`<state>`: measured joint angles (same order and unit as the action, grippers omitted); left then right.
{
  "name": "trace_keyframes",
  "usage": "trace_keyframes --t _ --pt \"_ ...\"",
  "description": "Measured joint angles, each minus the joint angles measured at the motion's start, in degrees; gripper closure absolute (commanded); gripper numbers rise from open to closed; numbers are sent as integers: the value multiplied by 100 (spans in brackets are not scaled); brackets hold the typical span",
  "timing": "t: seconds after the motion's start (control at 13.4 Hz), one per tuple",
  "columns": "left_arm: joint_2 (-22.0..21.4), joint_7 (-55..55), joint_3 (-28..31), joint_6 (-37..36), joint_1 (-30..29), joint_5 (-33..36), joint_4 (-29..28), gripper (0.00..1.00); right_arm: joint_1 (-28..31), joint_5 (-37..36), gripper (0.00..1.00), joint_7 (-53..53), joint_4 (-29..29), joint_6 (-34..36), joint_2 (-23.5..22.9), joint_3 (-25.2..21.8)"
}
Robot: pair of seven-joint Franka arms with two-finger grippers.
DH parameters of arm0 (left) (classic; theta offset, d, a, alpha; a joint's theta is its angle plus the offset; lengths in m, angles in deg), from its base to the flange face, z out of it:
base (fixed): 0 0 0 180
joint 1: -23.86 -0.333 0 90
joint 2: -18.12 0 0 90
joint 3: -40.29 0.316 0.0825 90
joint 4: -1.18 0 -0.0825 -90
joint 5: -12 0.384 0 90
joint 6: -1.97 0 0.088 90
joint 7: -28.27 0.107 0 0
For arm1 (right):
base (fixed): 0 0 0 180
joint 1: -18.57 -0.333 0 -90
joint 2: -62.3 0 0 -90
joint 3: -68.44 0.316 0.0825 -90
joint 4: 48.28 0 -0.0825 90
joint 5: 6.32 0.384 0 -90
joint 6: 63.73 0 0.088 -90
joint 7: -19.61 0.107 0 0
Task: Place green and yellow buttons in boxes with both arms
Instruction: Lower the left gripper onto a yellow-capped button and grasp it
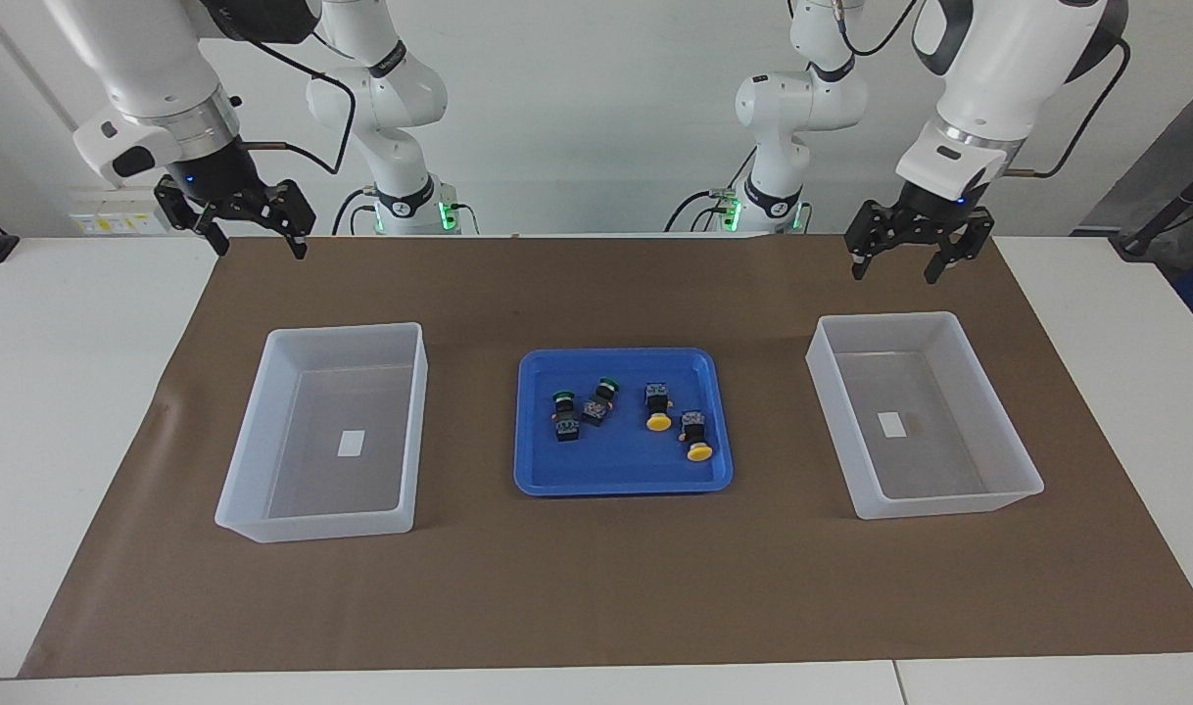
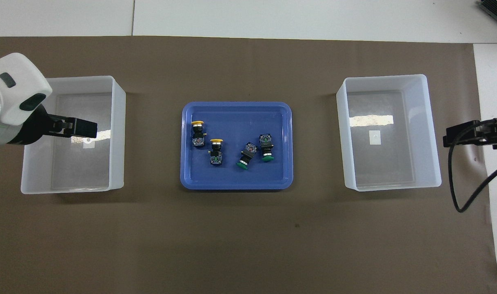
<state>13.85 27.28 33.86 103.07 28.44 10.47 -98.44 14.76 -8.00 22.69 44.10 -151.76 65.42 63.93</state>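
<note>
1. Buttons first: all four sit in the blue tray [image 1: 624, 475] at mid-table, none boxed, so the whole job is ahead.
2. Right gripper [image 1: 256, 238] hangs high over the mat near the right arm's end, fingers spread wide, holding nothing.
3. Box at the right arm's end [image 1: 249, 460] is bare but for its label.
4. Two green buttons [image 1: 564, 415] [image 1: 599, 402] lie toward that box, close to each other.
5. Two yellow buttons [image 1: 657, 407] [image 1: 695, 436] lie toward the left arm's end.
6. Box at the left arm's end [image 1: 1008, 431] holds no button either.
7. Left gripper [image 1: 897, 262] hovers above that box, fingers wide, empty.
</note>
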Motion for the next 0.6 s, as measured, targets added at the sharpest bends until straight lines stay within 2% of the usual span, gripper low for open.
trace_keyframes --t 0.3,0.6 --pt "129 -176 -11 1075 506 -1 -746 0 -4 0 0 0 18 -42 8 0" --pt "719 -850 -16 1966 1054 -2 -1031 0 -10 0 0 0 52 -77 11 0"
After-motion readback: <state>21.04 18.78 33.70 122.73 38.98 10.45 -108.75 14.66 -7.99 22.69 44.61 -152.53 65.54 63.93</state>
